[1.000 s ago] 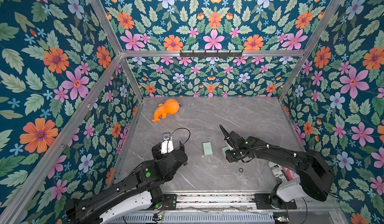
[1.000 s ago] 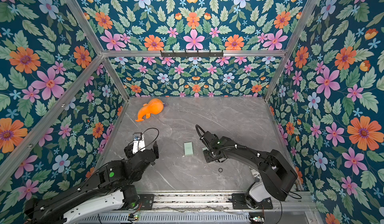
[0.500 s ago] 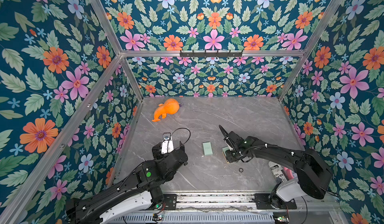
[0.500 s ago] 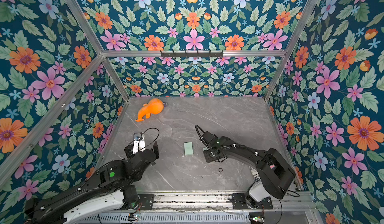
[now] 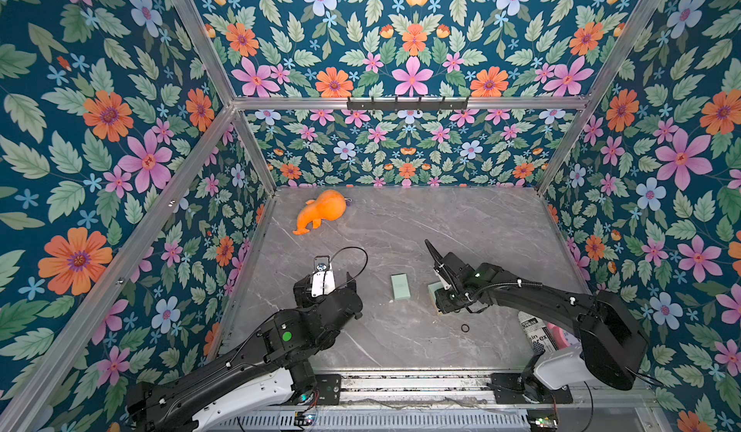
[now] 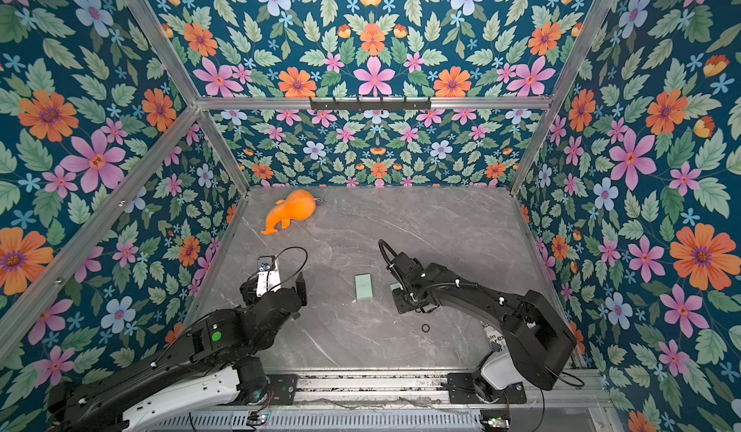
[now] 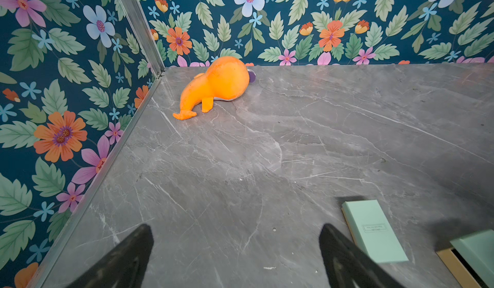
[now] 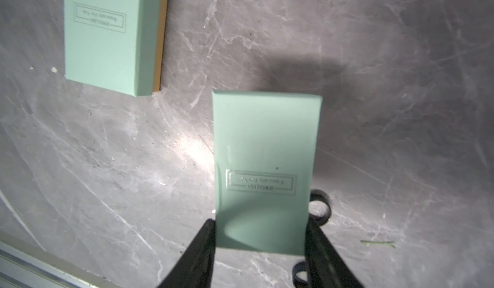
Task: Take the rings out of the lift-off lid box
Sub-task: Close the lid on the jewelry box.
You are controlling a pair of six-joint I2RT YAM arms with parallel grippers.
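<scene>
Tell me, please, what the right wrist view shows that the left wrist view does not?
Only the right wrist view shows the right gripper clamping the mint-green lid, with two black rings beside it. Only the left wrist view shows the orange plush toy and the open left gripper. Both show the grey marble table, the mint-green box lying on it, and that lid, just a corner in the left wrist view.

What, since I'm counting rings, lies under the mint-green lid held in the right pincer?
Beside the lid, two black rings peek out. A tan rim shows beneath it. Anything directly under is covered.
</scene>
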